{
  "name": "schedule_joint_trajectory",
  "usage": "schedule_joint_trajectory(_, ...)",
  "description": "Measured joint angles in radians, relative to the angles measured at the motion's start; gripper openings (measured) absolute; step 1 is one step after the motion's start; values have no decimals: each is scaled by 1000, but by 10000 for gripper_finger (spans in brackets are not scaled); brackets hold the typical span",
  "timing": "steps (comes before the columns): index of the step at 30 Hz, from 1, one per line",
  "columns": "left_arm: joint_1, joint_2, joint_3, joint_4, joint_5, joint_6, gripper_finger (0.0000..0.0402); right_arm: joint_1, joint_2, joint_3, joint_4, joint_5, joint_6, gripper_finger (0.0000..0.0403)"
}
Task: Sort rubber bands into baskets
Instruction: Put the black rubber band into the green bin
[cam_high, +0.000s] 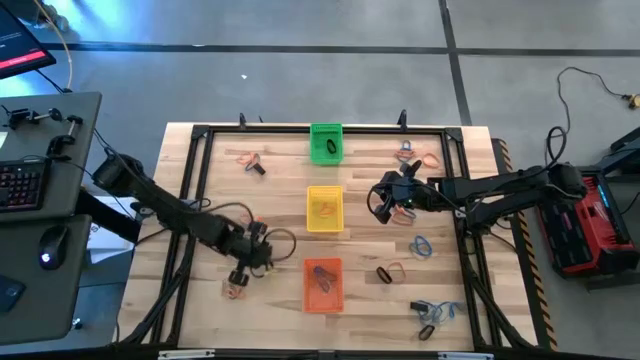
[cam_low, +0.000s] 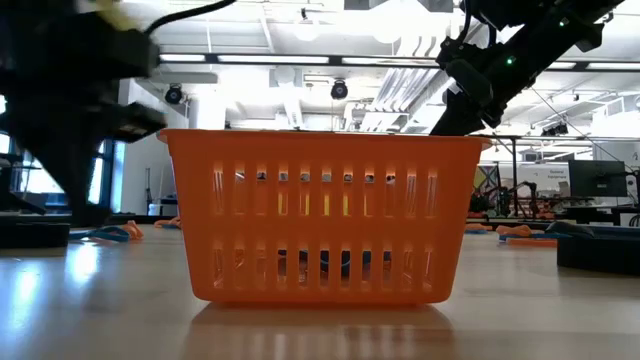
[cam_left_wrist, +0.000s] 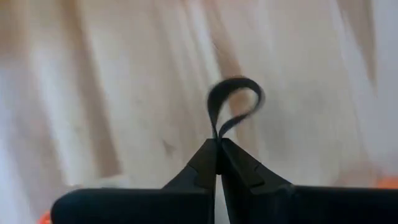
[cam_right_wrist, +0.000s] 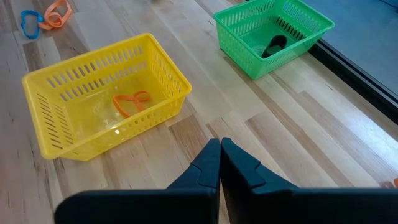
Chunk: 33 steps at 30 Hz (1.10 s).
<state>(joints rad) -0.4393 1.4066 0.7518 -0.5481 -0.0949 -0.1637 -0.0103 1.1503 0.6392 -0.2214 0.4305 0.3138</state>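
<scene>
My left gripper (cam_left_wrist: 217, 149) is shut on a black rubber band (cam_left_wrist: 235, 102), over the near left part of the table, left of the orange basket (cam_high: 322, 284). In the high view this gripper (cam_high: 245, 268) stands above a few loose bands (cam_high: 237, 290). My right gripper (cam_right_wrist: 220, 149) is shut with nothing in it and hovers right of the yellow basket (cam_right_wrist: 106, 93), which holds an orange band (cam_right_wrist: 130, 102). The green basket (cam_right_wrist: 273, 34) at the far side holds a black band (cam_right_wrist: 273, 45). My left gripper pinches the black band between its two fingertips, at the point where the loop's two strands come together (cam_left_wrist: 217, 132). The rest of the band stands out past the fingertips as a small open loop (cam_left_wrist: 239, 87). The fingers slant steeply down at the table.
Loose bands lie at the far left (cam_high: 250, 162), the far right (cam_high: 415, 155), right of the yellow basket (cam_high: 420, 247), right of the orange basket (cam_high: 390, 272) and at the near right (cam_high: 435, 310). A black frame (cam_high: 190, 200) runs around the tabletop.
</scene>
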Motion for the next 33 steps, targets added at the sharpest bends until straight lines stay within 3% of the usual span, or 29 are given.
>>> schedule_joint_trajectory(3, 76, -27, 35, -7, -36, -10, 1, 0, 0, 0, 0, 0, 0, 0)
schedule_joint_trajectory(8, 231, -50, 99, -4, -218, 63, 1, 0, 0, 0, 3, 0, 0, 0)
schedule_joint_trajectory(11, 353, -46, 140, 34, -249, 119, 1, 0, 0, 0, 4, 0, 0, 0)
schedule_joint_trajectory(20, 672, 30, 302, 126, -145, 360, 1, 0, 0, 0, 9, 0, 2, 0)
schedule_joint_trajectory(33, 885, 411, 716, 38, 12, 573, 1, 0, 0, 0, 9, 0, 9, 0)
